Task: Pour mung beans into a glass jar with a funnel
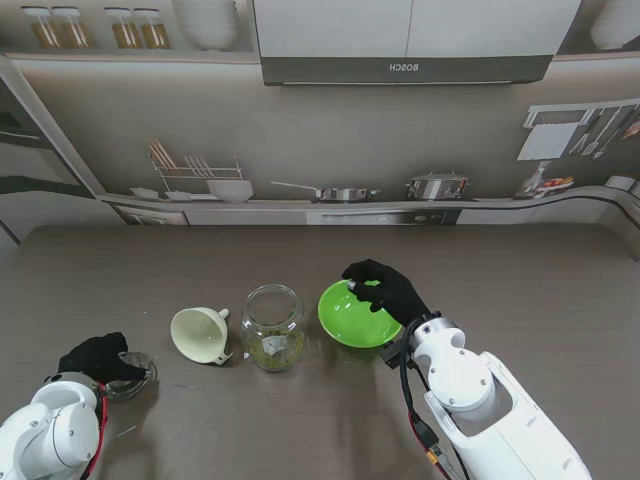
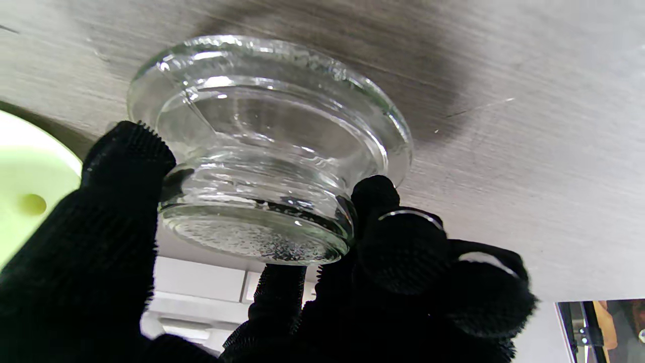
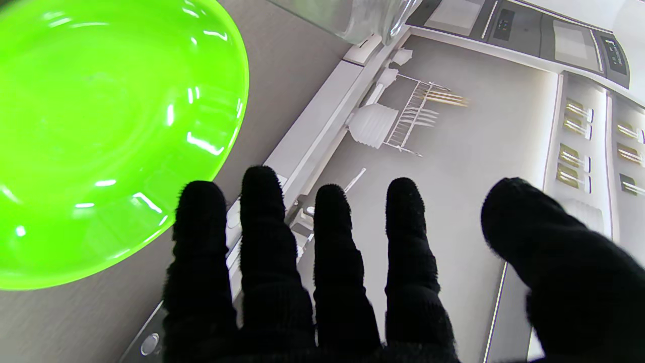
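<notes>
Two hands busy: my left hand (image 1: 97,357) pinches the glass lid (image 2: 267,166) at table's seven o'clock; my right hand (image 1: 385,290), fingers spread and empty, hovers over the green bowl (image 1: 352,318). Glass jar (image 1: 272,326) at centre holds beans; funnel (image 1: 200,335) lies at its nine o'clock. I judge the glass slick and fragile; I'd grip around the neck.

Grey wood-grain table (image 1: 520,270) fills lower half of stand view. Cream funnel (image 1: 200,334) lies on its side, left of centre. Glass jar (image 1: 272,326) stands upright just beside it, at centre, greenish beans in its bottom. Green bowl (image 1: 355,315) right of jar, close. Glass lid (image 1: 133,378) in lower left, held just above table by my left hand.
</notes>
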Robot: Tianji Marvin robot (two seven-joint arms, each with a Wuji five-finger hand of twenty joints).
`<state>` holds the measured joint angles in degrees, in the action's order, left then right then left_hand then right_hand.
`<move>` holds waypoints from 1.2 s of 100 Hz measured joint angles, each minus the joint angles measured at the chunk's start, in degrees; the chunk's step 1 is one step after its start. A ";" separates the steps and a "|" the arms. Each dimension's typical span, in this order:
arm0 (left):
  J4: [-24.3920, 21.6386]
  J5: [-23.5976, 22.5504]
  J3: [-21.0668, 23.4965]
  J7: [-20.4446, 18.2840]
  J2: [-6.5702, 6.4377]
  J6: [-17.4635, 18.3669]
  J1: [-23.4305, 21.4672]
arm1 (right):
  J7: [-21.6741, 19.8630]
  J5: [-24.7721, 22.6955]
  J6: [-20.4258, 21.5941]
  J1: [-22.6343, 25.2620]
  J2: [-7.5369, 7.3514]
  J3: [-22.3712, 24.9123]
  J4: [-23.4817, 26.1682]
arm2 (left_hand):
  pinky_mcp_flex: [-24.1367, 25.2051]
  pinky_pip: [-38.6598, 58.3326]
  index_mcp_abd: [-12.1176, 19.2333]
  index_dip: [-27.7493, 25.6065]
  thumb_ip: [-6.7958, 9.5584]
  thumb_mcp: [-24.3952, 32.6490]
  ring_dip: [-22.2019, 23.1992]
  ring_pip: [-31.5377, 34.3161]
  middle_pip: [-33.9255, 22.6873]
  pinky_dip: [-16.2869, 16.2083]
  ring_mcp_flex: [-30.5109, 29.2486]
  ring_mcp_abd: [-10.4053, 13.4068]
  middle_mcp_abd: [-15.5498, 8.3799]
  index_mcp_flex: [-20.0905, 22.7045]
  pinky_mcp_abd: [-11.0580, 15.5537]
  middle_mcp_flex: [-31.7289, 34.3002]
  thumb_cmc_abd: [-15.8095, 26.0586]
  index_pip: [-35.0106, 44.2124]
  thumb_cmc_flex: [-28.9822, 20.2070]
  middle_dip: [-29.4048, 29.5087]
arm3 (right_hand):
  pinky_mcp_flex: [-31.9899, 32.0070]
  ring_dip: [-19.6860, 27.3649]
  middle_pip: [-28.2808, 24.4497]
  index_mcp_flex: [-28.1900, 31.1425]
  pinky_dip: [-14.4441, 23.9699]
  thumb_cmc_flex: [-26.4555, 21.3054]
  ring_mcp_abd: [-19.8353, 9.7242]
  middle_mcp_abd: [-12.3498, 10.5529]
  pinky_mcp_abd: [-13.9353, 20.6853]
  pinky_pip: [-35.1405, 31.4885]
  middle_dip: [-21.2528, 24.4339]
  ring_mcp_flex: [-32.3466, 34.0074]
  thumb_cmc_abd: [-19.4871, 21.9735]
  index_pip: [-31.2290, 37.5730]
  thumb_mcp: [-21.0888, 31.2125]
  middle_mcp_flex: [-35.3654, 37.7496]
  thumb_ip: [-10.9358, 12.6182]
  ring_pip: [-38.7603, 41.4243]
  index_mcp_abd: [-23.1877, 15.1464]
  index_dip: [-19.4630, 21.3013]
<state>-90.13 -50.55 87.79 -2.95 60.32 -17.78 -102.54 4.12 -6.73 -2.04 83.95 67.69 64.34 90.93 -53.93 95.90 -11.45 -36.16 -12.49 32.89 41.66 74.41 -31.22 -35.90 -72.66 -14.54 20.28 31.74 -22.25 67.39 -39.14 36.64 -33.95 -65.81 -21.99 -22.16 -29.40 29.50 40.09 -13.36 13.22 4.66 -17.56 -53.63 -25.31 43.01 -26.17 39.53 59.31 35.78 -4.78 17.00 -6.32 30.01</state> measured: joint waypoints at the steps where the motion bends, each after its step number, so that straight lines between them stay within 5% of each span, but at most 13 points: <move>1: -0.02 0.12 0.07 0.06 0.05 0.02 -0.05 | 0.00 0.00 0.00 0.00 0.00 0.00 0.00 | -0.02 0.00 0.00 0.02 0.00 0.00 -0.01 0.00 0.00 0.00 -0.01 -0.07 0.00 0.08 -0.04 0.06 -0.23 0.12 -0.04 0.00 | 0.00 0.00 0.00 0.00 0.00 0.00 0.00 0.00 0.00 0.00 0.00 0.00 0.00 0.00 0.00 0.00 0.00 0.00 0.00 0.00; 81: -3.37 6.81 4.83 -1.20 1.32 3.78 -4.06 | -0.18 0.30 -0.01 -0.08 0.01 -0.06 -0.13 | -1.16 0.00 0.29 3.55 -0.51 -2.53 -0.63 0.06 1.93 0.05 -1.30 -0.12 -0.03 4.59 -0.10 1.43 -1.57 0.15 -1.63 0.05 | 0.00 0.00 0.00 0.01 0.01 -0.01 0.00 0.04 0.00 0.00 0.00 -0.01 0.00 0.00 0.00 0.00 0.00 0.09 0.01 0.00; 85: -3.65 7.10 5.07 -1.21 1.39 4.05 -4.30 | -0.19 0.31 0.00 -0.09 0.01 -0.07 -0.15 | -1.16 0.00 0.70 3.55 -0.51 -2.53 -0.64 0.09 2.41 0.05 -1.30 -0.12 -0.02 5.07 -0.10 1.47 -1.57 7.07 -1.63 0.95 | 0.00 0.00 0.00 0.01 0.01 -0.01 0.00 0.05 0.00 0.00 0.00 -0.01 0.00 0.00 0.00 0.00 0.00 0.09 0.01 0.00; 120: -7.08 8.81 7.39 -2.92 1.77 6.32 -6.51 | -0.62 0.51 -0.01 -0.15 -0.02 -0.10 -0.26 | -1.16 0.00 0.87 3.55 -0.51 -2.53 -0.67 0.23 5.13 0.05 -1.31 0.01 -0.02 5.38 -0.10 1.66 -1.59 7.36 -2.08 4.96 | 0.02 0.00 0.00 0.01 0.01 -0.01 0.01 0.05 -0.01 0.00 0.00 -0.02 0.00 0.00 0.00 0.00 0.00 0.10 0.01 0.00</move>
<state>-97.21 -41.74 95.17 -5.87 62.09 -11.46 -109.04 3.49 -6.22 -2.06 83.80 67.68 64.24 90.67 -55.09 95.90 -10.58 -32.61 -13.00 30.36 40.99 74.64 -26.09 -35.85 -73.97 -14.53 20.26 37.13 -22.35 69.05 -40.73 44.00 -36.03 -60.84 -21.97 -22.16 -29.40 29.52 40.10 -13.37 13.24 4.71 -17.57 -53.62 -25.31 43.00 -26.17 39.53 59.31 35.78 -4.77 17.09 -6.31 30.01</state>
